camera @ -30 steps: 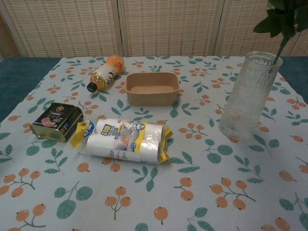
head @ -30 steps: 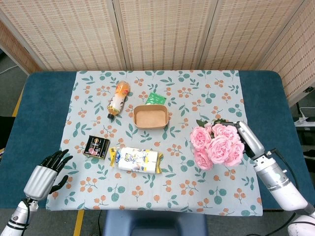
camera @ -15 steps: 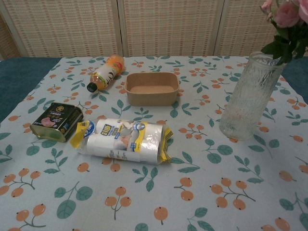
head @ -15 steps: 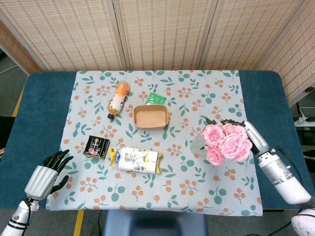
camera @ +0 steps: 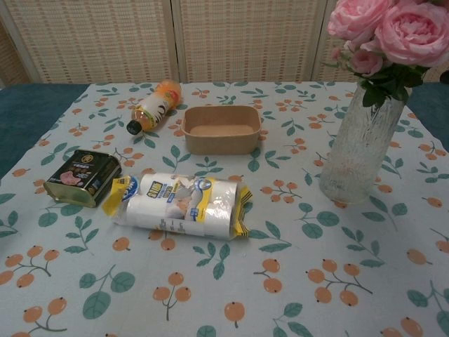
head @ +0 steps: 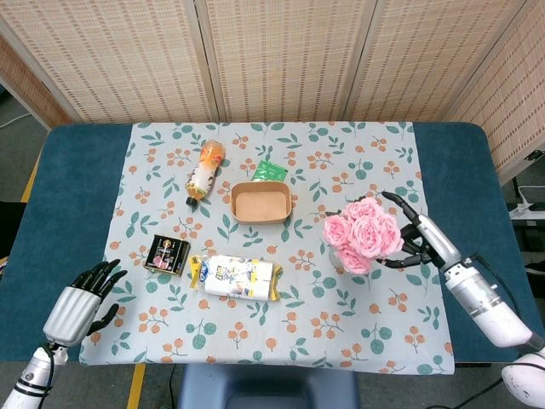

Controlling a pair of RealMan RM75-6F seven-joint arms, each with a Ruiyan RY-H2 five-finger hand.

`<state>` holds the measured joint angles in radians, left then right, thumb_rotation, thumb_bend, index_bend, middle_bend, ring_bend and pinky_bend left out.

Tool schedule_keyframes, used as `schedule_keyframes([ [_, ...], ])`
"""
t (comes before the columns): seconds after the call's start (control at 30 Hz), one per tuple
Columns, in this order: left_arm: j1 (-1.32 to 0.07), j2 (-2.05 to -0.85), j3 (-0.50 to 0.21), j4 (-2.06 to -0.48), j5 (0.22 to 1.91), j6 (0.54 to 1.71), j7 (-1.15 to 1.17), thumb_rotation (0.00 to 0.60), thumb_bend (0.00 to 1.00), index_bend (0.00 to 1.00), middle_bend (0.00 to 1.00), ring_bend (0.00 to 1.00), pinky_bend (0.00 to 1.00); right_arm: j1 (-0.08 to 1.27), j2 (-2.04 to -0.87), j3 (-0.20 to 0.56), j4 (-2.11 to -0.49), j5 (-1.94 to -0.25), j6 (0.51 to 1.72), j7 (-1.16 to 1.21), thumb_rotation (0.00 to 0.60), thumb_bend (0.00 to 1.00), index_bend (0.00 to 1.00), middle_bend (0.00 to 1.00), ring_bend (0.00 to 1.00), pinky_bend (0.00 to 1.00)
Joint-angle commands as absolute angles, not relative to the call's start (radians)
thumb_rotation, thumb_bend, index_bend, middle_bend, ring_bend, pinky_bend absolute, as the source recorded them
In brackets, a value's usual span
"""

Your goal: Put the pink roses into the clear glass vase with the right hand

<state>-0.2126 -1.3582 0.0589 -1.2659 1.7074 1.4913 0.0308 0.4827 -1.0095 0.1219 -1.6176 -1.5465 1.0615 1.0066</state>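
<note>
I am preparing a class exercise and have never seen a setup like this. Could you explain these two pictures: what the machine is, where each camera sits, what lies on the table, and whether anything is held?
This is a robot with two arms, each ending in a hand with fingers, steered remotely by a person. The head view looks down from above; the chest view looks across the table from lower down.

On the floral tablecloth lie an orange drink bottle on its side, a brown paper box, a small green packet, a dark tin and a pack of white rolls.

The pink roses stand with their stems in the clear glass vase. The right hand is beside them, fingers spread, holding nothing. The left hand hovers near the table's edge, also holding nothing.
</note>
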Motion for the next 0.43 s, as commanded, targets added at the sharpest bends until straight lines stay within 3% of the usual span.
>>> schedule_keyframes([
  [0.03, -0.214, -1.359, 0.057, -1.263, 1.705, 1.489, 0.028, 0.6, 0.38, 0.18, 0.08, 0.13, 0.28, 0.392, -1.035, 0.107, -1.603, -1.591, 1.246, 0.828, 0.6, 0.01, 0.0, 0.96, 0.97, 0.97],
  [0.17, -0.214, -1.36, 0.056, -1.258, 1.698, 1.484, 0.026, 0.6, 0.38, 0.18, 0.08, 0.13, 0.28, 0.259, -1.083, 0.085, -1.593, -1.601, 1.461, 0.48, 0.6, 0.01, 0.02, 0.96, 0.96, 0.97],
  [0.3, -0.212, -1.36, 0.056, -1.26, 1.701, 1.489, 0.031, 0.6, 0.38, 0.18, 0.08, 0.13, 0.28, 0.118, -1.167, 0.049, -1.557, -1.575, 1.631, 0.098, 0.6, 0.01, 0.28, 0.96, 0.95, 0.96],
  [0.37, -0.211, -1.36, 0.057, -1.261, 1.703, 1.493, 0.035, 0.6, 0.38, 0.18, 0.08, 0.13, 0.28, 0.082, -1.195, 0.034, -1.533, -1.557, 1.651, 0.025, 0.6, 0.01, 0.34, 0.96, 0.94, 0.95],
  [0.43, -0.212, -1.361, 0.056, -1.262, 1.705, 1.494, 0.039, 0.6, 0.38, 0.18, 0.08, 0.13, 0.28, 0.073, -1.173, 0.014, -1.56, -1.556, 1.628, -0.019, 0.6, 0.01, 0.33, 0.96, 0.93, 0.94],
])
